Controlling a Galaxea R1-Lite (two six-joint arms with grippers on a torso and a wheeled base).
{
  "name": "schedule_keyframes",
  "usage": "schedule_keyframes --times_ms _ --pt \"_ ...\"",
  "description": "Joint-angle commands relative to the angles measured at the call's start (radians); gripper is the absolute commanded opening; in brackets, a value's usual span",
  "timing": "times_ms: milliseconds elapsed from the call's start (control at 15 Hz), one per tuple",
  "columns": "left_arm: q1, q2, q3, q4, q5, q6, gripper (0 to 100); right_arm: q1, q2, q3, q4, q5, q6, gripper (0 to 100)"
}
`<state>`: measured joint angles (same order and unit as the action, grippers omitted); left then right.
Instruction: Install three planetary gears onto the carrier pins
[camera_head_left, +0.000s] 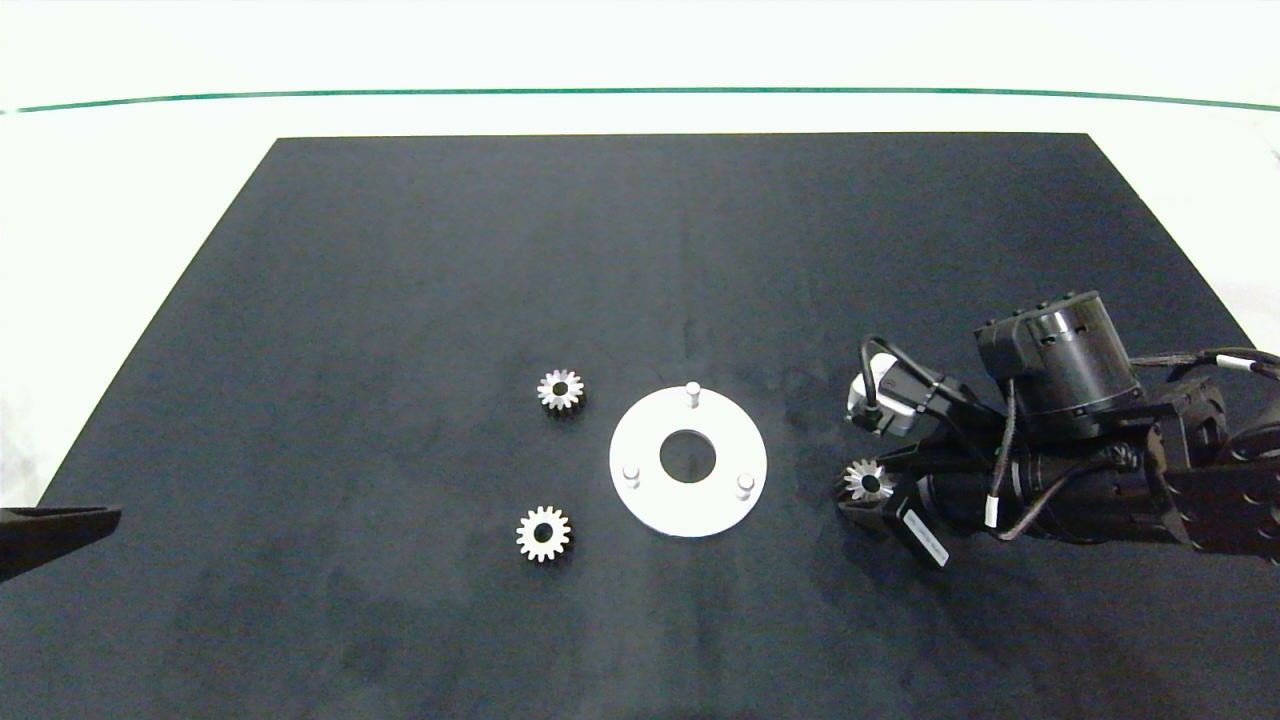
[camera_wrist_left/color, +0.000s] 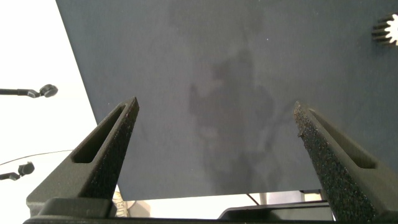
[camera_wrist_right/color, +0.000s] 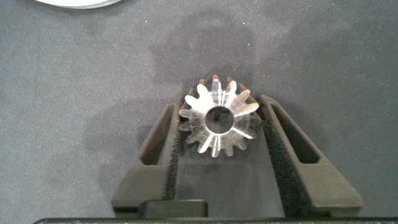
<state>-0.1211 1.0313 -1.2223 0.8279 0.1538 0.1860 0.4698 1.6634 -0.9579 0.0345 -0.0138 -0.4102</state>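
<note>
Gear (camera_wrist_right/color: 217, 119) on the right side of the dark mat (camera_head_left: 400, 300) sits between the two grey fingers of the right gripper (camera_head_left: 868, 488), which are closed in against its teeth on both sides; it lies flat, centre hole up, a short way to the right of the white disc (camera_head_left: 720, 500). The disc rests near the middle of the mat with its three carrier pins (camera_head_left: 692, 389) standing bare, none wearing a gear. Two more planetary gears lie loose to the disc's left: one (camera_head_left: 560, 390) near its upper left, the other (camera_head_left: 543, 534) near its lower left, both apart from it. The left gripper (camera_wrist_left/color: 214, 134) hangs at the mat's left edge, fingers spread wide with nothing between them
</note>
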Motion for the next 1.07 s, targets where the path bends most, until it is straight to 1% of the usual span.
schedule_keyframes --times_ms 67,333,467,667,733,800,867,1067 --pt "0.0 -0.002 0.001 0.005 0.001 0.001 100 0.004 -0.002 0.008 0.001 0.002 -0.002 42" --pt "-0.002 -0.002 0.001 0.011 0.001 0.001 100 0.006 0.001 0.005 -0.008 0.005 0.002 33" --pt "-0.003 -0.002 0.0 0.011 0.001 0.001 100 0.009 -0.013 0.004 -0.004 0.0 0.001 31" --pt "-0.006 -0.002 0.0 0.013 0.001 0.0 100 0.079 -0.093 -0.001 0.013 -0.002 0.001 31" --pt "-0.008 0.0 0.001 0.016 0.001 0.0 100 0.132 -0.128 -0.024 0.055 -0.009 0.001 31" --pt "-0.009 -0.002 0.001 0.022 0.001 0.0 100 0.153 -0.14 -0.051 0.096 -0.028 0.001 31" --pt "-0.022 0.0 0.001 0.025 0.001 0.0 100 0.173 -0.145 -0.082 0.128 -0.034 0.002 31" --pt "-0.025 -0.002 0.0 0.027 0.001 0.0 100 0.193 -0.123 -0.15 0.139 -0.037 0.004 31"
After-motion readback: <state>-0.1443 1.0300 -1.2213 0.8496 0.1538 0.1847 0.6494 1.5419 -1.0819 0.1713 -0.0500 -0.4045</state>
